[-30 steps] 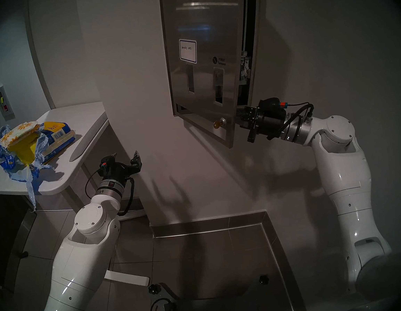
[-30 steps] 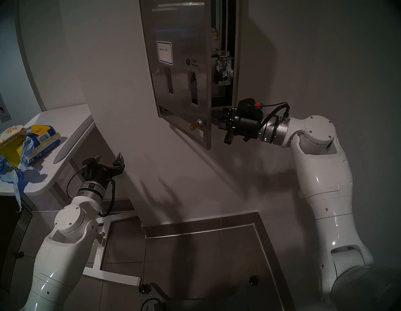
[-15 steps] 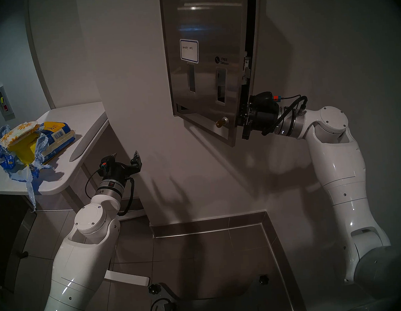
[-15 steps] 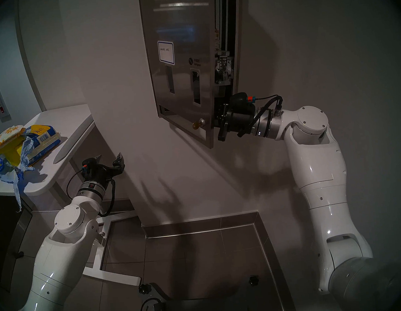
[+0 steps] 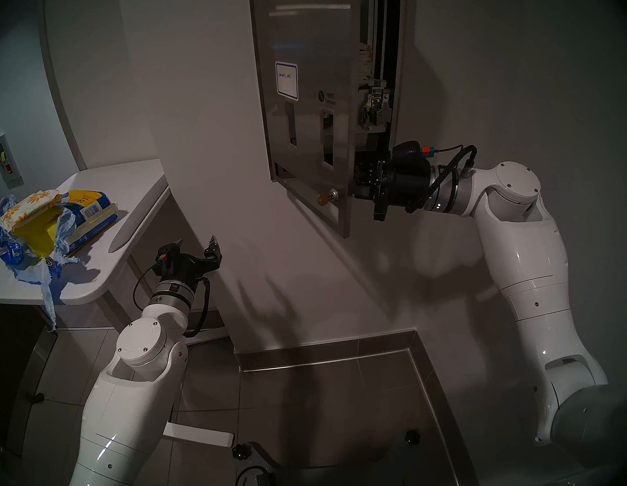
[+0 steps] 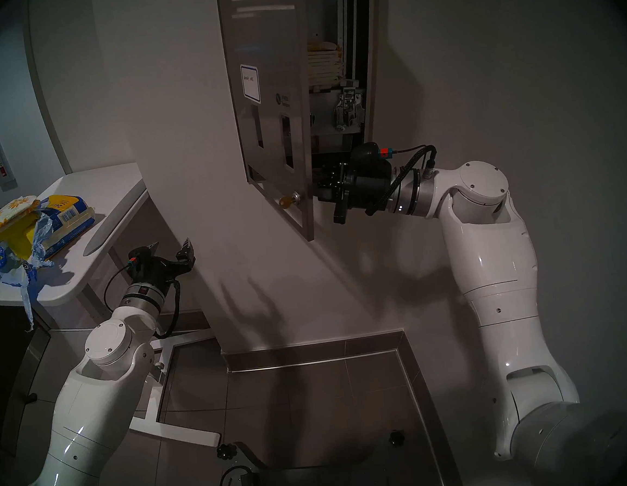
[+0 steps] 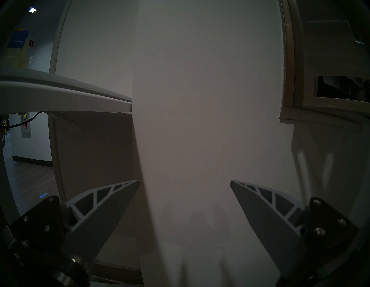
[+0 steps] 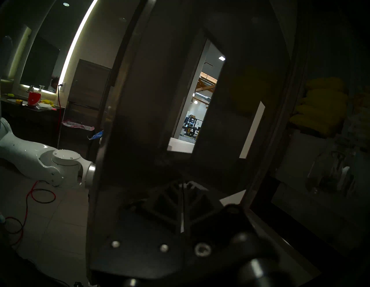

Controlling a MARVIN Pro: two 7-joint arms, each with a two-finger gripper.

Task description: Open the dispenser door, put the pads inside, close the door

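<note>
head stereo left: i see the dispenser door [image 5: 306, 86] standing part open, hinged on its left edge, free edge swung out from the cabinet. my right gripper [image 5: 360, 184] sits behind the door's lower free edge, jaws closed together with nothing between them; whether they touch the panel i cannot tell. a brass key [image 5: 323, 198] sits in the lock. inside the cabinet a stack of packets [image 6: 324, 62] shows above the latch mechanism. the pads [image 5: 31, 208], daisy-printed, lie on top of the torn blue-and-yellow bag [image 5: 39, 242] on the white bench [image 5: 130, 192]. my left gripper [image 5: 196, 246] hangs just right of the bench, jaws wide and empty.
</note>
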